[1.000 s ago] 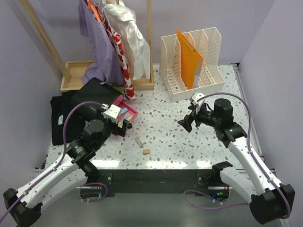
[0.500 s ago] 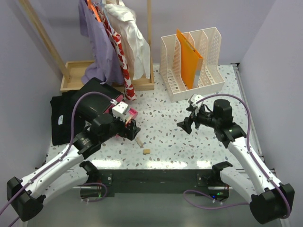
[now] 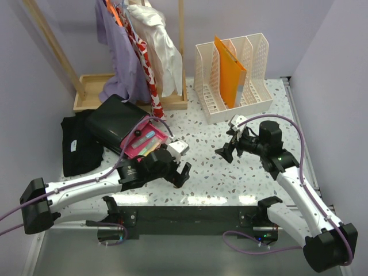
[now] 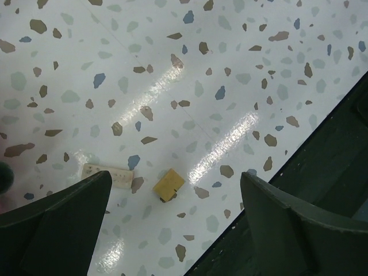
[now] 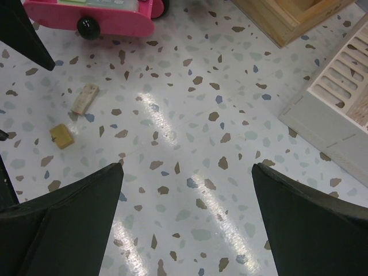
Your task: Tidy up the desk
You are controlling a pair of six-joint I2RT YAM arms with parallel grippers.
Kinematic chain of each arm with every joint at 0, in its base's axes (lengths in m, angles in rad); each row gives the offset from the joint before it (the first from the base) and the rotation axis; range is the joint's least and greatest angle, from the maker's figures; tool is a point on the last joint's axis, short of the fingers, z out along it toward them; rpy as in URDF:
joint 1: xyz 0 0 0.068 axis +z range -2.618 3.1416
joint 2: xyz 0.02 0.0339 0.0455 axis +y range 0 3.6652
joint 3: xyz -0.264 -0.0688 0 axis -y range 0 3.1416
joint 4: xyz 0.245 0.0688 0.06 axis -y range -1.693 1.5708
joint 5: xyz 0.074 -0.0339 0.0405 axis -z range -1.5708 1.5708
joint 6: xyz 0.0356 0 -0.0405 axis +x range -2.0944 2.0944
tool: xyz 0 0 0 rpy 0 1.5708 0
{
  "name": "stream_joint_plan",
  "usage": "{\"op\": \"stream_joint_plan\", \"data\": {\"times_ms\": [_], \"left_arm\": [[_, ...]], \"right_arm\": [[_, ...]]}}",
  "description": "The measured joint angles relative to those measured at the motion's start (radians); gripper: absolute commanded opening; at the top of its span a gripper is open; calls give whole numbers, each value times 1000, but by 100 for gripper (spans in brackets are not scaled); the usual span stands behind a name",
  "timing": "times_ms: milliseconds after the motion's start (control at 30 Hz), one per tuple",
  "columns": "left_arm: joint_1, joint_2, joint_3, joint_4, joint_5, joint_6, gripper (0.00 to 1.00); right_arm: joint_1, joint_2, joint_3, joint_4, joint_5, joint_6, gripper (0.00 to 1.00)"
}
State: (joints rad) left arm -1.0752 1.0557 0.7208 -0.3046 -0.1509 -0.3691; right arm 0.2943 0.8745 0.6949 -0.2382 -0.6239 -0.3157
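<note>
The desk (image 3: 201, 141) is a white speckled top with a black front edge. My left gripper (image 3: 180, 174) is open and empty, low over the desk's front middle. In the left wrist view (image 4: 175, 179) a small yellow block (image 4: 168, 184) lies between its fingertips, and a small white stick (image 4: 107, 175) lies by the left fingertip. Both pieces are hidden under the gripper in the top view. My right gripper (image 3: 225, 151) is open and empty above bare desk (image 5: 190, 115) right of centre. Its view shows the yellow block (image 5: 61, 136) and the white stick (image 5: 85, 98) at the left.
An open pink pencil case (image 3: 145, 141) lies on the desk against its black lid (image 3: 112, 121), beside a black cloth (image 3: 80, 149). A white file organizer (image 3: 253, 86) holds an orange folder (image 3: 230, 72) at the back right. A wooden tray (image 3: 92, 92) with a clothes rack stands at the back left.
My left arm has swung right and forward, from beside the pink pencil case to over the two small pieces. The right arm has barely moved.
</note>
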Motion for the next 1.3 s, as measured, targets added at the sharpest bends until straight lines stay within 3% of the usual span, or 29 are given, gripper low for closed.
{"op": "stream_joint_plan", "data": {"times_ms": [133, 300, 333, 367, 433, 533, 633, 833, 1000, 1100, 1300], "left_arm": [[-47, 77, 33, -24, -60, -18, 97], [-66, 152, 77, -37, -133, -42, 83], [-66, 168, 85, -42, -151, -43, 78], [-66, 185, 93, -51, -174, -44, 60], [-66, 223, 112, -74, -226, -51, 41], [-63, 281, 141, -116, -321, -57, 21], [-41, 330, 161, -154, -393, -54, 12], [92, 369, 166, -171, -430, -7, 6], [148, 393, 168, -152, -466, 71, 9], [176, 424, 179, -145, -498, 108, 18], [315, 446, 192, -122, -543, 164, 50]], "right_arm": [[0, 0, 0, 0, 0, -2, 99], [0, -1, 0, 0, 0, -3, 99], [0, -1, 0, 0, 0, -3, 99], [0, -1, 0, 0, 0, -3, 99], [-1, -1, 0, 0, 0, -4, 99], [-1, -1, 0, 0, 0, -5, 99], [-1, -1, 0, 0, 0, -7, 99], [-1, -1, 0, 0, 0, -7, 99], [-1, -1, 0, 0, 0, -8, 99], [-1, -1, 0, 0, 0, -8, 99], [-1, -7, 0, 0, 0, -8, 99]]}}
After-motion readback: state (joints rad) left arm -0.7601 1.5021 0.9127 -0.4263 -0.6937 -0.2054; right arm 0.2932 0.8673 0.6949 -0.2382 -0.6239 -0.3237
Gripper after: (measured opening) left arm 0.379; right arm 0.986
